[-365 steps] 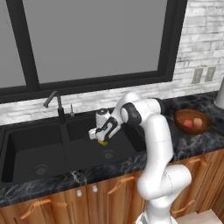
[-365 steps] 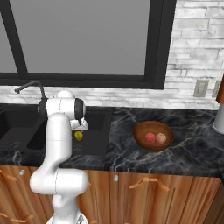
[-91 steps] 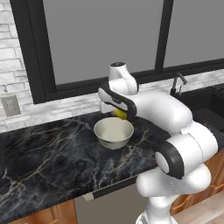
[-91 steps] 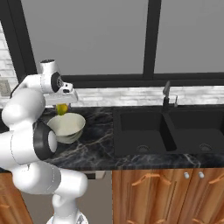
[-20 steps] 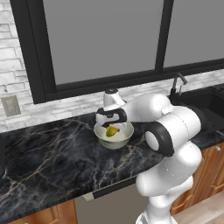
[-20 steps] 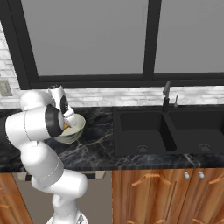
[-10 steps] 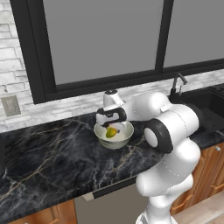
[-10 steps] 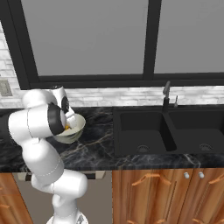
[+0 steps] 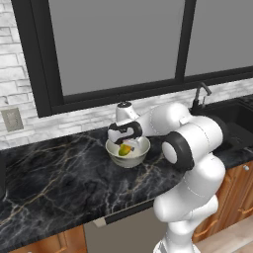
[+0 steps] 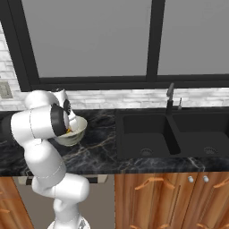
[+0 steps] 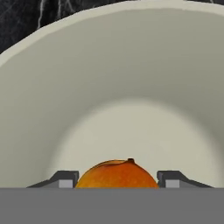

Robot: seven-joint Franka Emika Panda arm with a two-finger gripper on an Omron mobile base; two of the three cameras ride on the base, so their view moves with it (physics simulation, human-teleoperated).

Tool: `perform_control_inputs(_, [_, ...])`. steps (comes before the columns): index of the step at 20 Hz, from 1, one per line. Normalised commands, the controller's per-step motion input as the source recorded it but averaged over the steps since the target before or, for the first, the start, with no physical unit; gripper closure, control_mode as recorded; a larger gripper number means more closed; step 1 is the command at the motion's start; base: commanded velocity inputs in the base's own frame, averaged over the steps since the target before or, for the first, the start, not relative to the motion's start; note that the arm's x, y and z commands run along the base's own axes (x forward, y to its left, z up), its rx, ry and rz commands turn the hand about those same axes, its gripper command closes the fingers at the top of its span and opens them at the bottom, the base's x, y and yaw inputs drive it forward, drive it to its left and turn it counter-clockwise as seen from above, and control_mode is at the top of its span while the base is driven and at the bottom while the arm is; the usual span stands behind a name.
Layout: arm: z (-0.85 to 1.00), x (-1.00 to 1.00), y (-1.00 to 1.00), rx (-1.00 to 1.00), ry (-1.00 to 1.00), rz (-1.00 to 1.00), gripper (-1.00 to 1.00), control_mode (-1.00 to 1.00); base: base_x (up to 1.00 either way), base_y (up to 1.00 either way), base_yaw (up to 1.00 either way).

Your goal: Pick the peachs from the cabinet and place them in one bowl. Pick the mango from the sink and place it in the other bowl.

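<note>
Hand view: the gripper (image 11: 117,178) clamps the mango (image 11: 117,174), its lower half cut off, inside the pale bowl (image 11: 52,87) on black marble counter (image 9: 54,183).

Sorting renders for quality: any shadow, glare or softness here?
Hand view: soft shading rings the pale glossy bowl's floor behind the orange-yellow oval mango; no glare. Left base view: slightly soft; white veins stay readable on the black marble counter.

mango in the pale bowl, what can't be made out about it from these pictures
- Whether the mango touches the bowl's floor: the hand view cuts off its lower half.
- Where the fingers meet the fruit: the same edge cuts that off.
- The mango in the right base view: the robot's own arm covers most of it.
- Its skin detail: too small in the left base view.
</note>
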Motion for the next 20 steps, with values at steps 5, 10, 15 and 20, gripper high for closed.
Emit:
perform_control_inputs(5, [-0.08,-0.01,0.00,0.00,0.00,-0.02,1.00,-1.00,0.00,0.00,0.00])
perform_control_inputs(10, [-0.05,-0.11,-0.01,0.00,0.00,-0.02,-1.00,-1.00,0.00,0.00,0.00])
perform_control_inputs(15, [0.00,-0.20,-0.05,0.00,0.00,-0.02,-1.00,-1.00,0.00,0.00,0.00])
perform_control_inputs(20, [0.00,-0.21,-0.06,0.00,0.00,-0.02,-1.00,-1.00,0.00,0.00,0.00])
